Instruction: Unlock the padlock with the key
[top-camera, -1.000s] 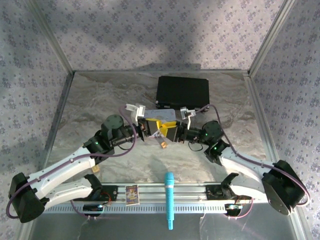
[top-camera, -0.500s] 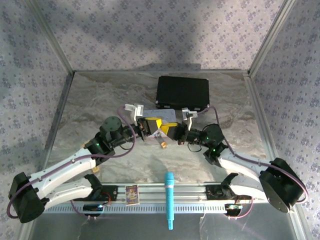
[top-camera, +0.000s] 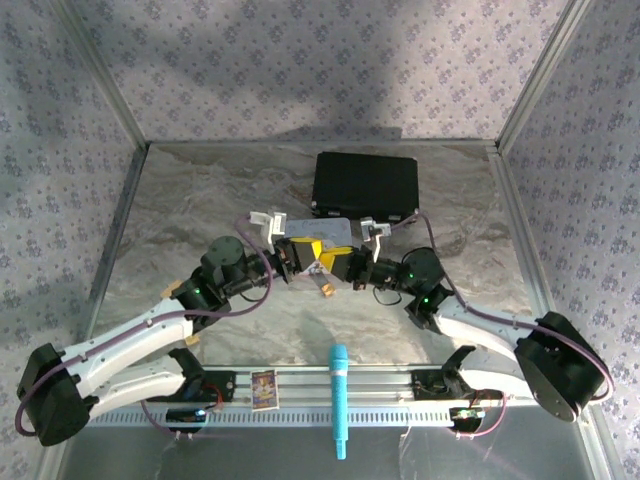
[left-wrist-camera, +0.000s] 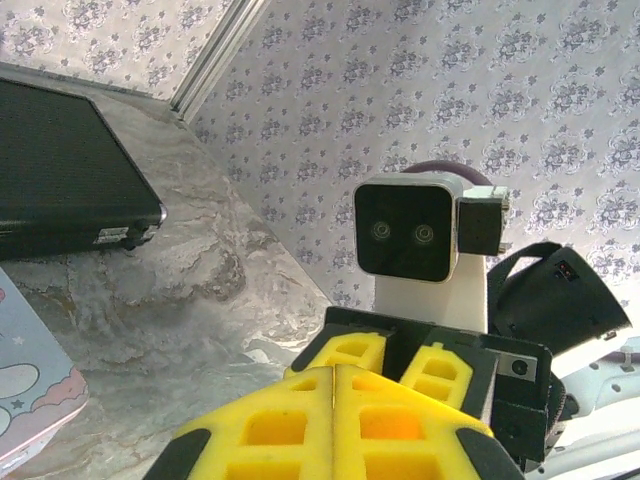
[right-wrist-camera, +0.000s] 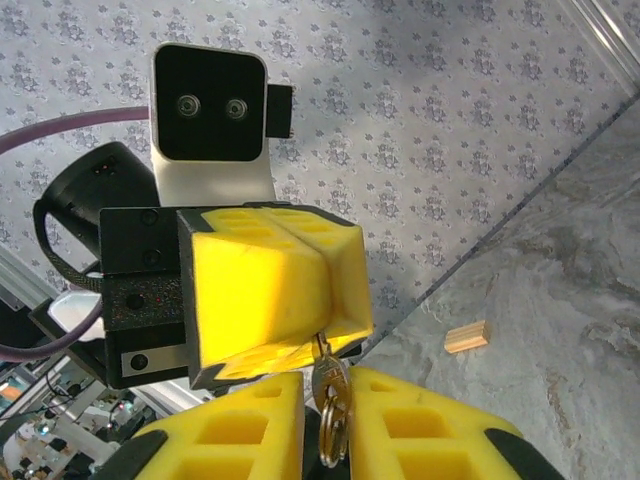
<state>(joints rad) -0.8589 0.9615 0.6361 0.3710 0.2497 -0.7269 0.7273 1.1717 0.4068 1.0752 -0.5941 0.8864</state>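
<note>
In the right wrist view a silvery key (right-wrist-camera: 332, 388) with its ring stands between the yellow fingers of my right gripper (right-wrist-camera: 330, 376), which are closing on it. The key's thin end runs into the seam of my left gripper's shut fingers (right-wrist-camera: 260, 290). From above, the left gripper (top-camera: 314, 260) and the right gripper (top-camera: 330, 266) meet tip to tip over the table's middle. The padlock (top-camera: 326, 288), a tiny brass block with a pale top, appears to lie on the table just in front of them. In the left wrist view the left gripper (left-wrist-camera: 333, 368) shows no gap.
A black case (top-camera: 365, 183) lies behind the grippers, and a pastel tin (top-camera: 322, 229) lies partly under them. A teal pen-like tool (top-camera: 339, 400) and a small card (top-camera: 264, 388) rest on the front rail. A wooden block (right-wrist-camera: 465, 337) lies on the table at left.
My right gripper's fingers have closed in on the key. The left gripper stayed shut. The padlock has not moved.
</note>
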